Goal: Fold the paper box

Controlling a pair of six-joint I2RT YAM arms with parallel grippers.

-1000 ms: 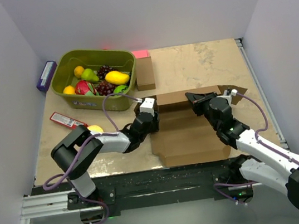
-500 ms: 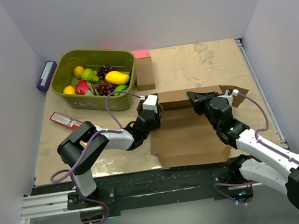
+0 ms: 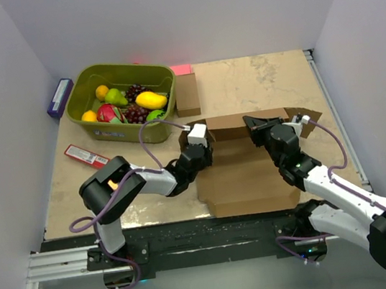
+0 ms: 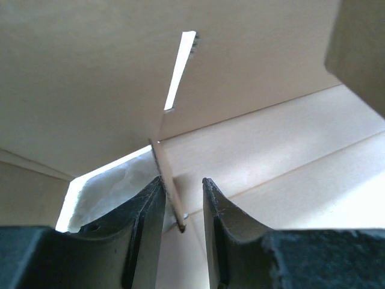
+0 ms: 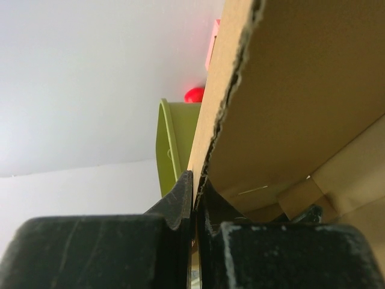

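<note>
The paper box (image 3: 244, 173) lies partly folded in the middle of the table, its back wall raised. At its left rear corner my left gripper (image 3: 205, 145) stands open. In the left wrist view a thin cardboard flap edge (image 4: 170, 191) runs between that gripper's (image 4: 182, 180) fingers. It rests against the left finger and leaves a gap to the right one. My right gripper (image 3: 254, 125) is at the back wall's right part. The right wrist view shows this gripper (image 5: 194, 177) shut on the box's cardboard edge (image 5: 301, 108).
A green basket (image 3: 96, 130) of toy fruit stands at the back left, also seen as a green wall (image 5: 174, 141). A small brown box (image 3: 187, 94) sits just behind the paper box. A purple box (image 3: 59, 97) and a red packet (image 3: 87, 155) lie at the left.
My left gripper has moved right to the box's left rear corner and its jaws have narrowed around a flap edge. The box's back wall stands a little higher. The right gripper keeps its hold.
</note>
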